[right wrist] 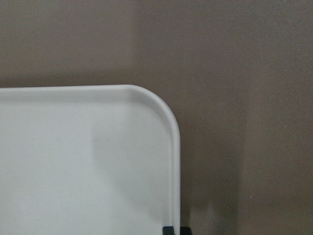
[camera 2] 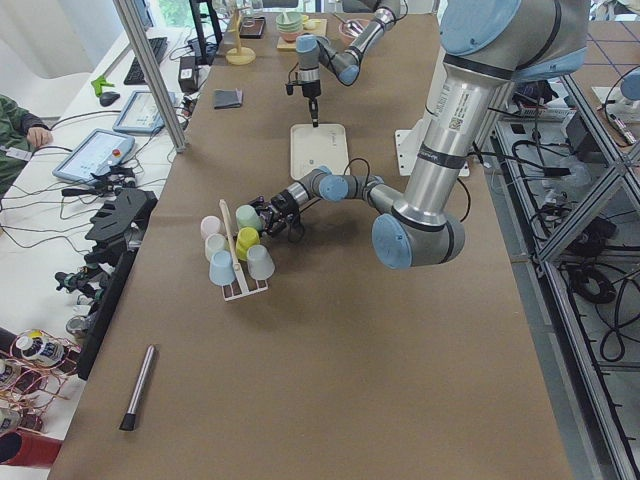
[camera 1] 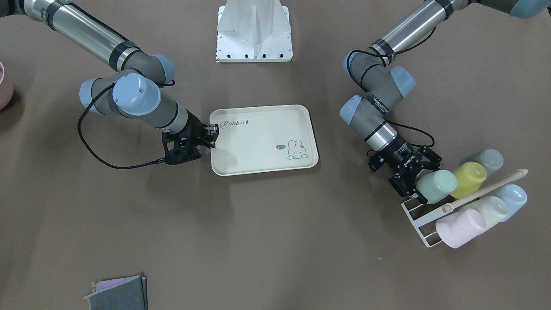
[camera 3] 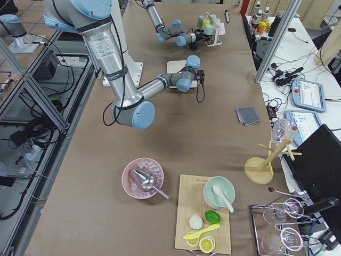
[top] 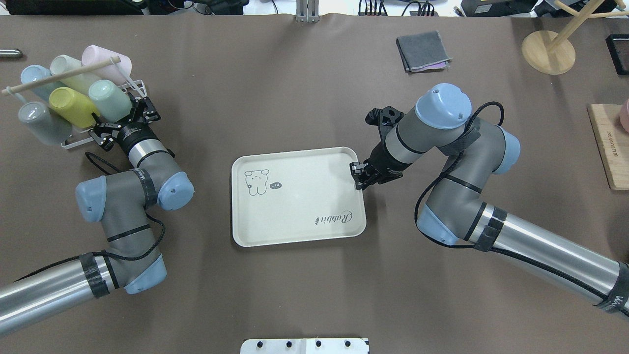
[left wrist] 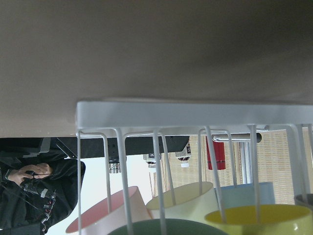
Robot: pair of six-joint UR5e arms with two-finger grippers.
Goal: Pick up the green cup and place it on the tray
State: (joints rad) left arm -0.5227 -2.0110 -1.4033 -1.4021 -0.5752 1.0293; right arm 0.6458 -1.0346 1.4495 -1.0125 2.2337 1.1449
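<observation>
The green cup (camera 1: 437,186) stands upside down in a white wire rack (camera 1: 414,214) with other cups; it also shows in the overhead view (top: 109,101). My left gripper (camera 1: 424,178) is open, with its fingers on either side of the green cup. The left wrist view shows the green cup's rim (left wrist: 161,227) at its bottom edge, behind rack wires. The cream "Rabbit" tray (camera 1: 262,137) lies mid-table and holds nothing. My right gripper (camera 1: 212,137) is shut on the tray's rim (right wrist: 175,147) near a corner.
Yellow (camera 1: 469,178), grey (camera 1: 488,160), blue (camera 1: 512,198), pale whitish (camera 1: 488,209) and pink (camera 1: 460,228) cups share the rack under a wooden rod (camera 1: 486,189). A folded grey cloth (top: 422,51), a wooden stand (top: 548,51) and a cutting board (top: 609,147) lie beyond the right arm.
</observation>
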